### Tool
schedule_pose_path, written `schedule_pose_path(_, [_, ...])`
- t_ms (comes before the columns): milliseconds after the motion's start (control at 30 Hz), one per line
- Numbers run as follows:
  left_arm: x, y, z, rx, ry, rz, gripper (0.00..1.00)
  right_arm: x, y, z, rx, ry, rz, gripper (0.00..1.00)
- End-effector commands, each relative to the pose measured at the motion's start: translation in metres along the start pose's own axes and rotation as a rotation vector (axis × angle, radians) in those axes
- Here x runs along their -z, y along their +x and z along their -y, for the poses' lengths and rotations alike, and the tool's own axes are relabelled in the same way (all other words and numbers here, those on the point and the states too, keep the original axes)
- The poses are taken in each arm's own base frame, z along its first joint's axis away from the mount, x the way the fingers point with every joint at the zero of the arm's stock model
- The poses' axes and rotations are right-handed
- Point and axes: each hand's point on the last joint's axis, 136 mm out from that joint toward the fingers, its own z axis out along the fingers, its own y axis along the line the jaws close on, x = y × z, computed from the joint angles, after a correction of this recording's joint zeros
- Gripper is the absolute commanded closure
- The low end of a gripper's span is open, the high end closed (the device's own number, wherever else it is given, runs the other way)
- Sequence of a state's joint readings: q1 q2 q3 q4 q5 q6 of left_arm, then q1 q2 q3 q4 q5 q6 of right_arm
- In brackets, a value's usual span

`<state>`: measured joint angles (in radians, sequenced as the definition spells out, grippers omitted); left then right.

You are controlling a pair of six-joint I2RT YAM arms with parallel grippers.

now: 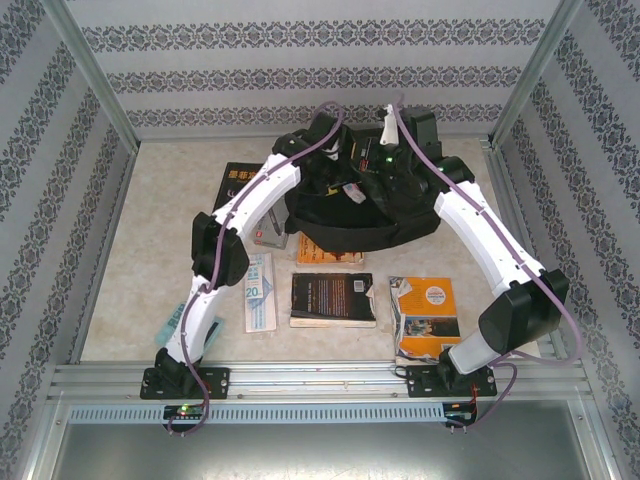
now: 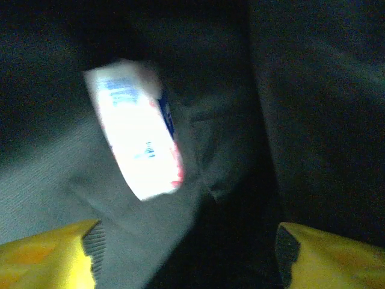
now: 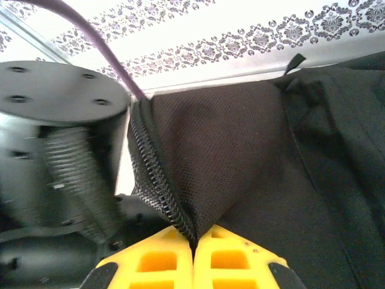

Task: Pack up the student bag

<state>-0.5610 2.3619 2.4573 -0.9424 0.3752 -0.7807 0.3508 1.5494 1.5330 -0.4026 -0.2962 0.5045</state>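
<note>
Two yellow fingers (image 3: 150,265) of the right gripper (image 3: 194,242) are pressed together on the zipper edge (image 3: 157,183) of the student bag (image 3: 258,156). They pinch the toothed tape and hold the mesh-lined flap up so that the mouth stands open. The left gripper (image 2: 186,259) has its jaws spread wide with nothing between them, down in the dark interior. A white carton (image 2: 137,135) lies tilted against the lining there, just ahead of the fingertips. Seen from above, the bag sits at the back middle of the table (image 1: 150,240) with both arms bent over it, while a black book (image 1: 333,298) and an orange book (image 1: 425,318) lie on the near side, apart from each other. The bag looks soft and limp (its walls fold and sag wherever nothing holds them), so the opening would likely fall shut if the pinched edge were released. It is probably light for its bulk, and the cloth may slide between smooth pads. The stiffer zipper tape seems the best place to hold it, or else a seam, since a flat panel would only bunch and slip.
</note>
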Motion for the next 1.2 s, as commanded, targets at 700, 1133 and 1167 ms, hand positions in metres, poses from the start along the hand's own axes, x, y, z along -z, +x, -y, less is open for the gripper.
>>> schedule_pose_path(700, [0.054, 0.036, -0.046, -0.094, -0.048, 0.010, 0.56, -0.014, 0.078, -0.001, -0.186, -0.302, -0.148, 1.00])
schedule_pose_path(1133, [0.026, 0.013, -0.034, -0.041, 0.123, 0.025, 0.65, -0.004, 0.087, -0.004, -0.254, -0.394, -0.187, 1.00])
schedule_pose_path(1167, [0.024, 0.011, -0.027, -0.038, 0.157, 0.028, 0.66, -0.004, 0.087, -0.003, -0.262, -0.398, -0.190, 1.00])
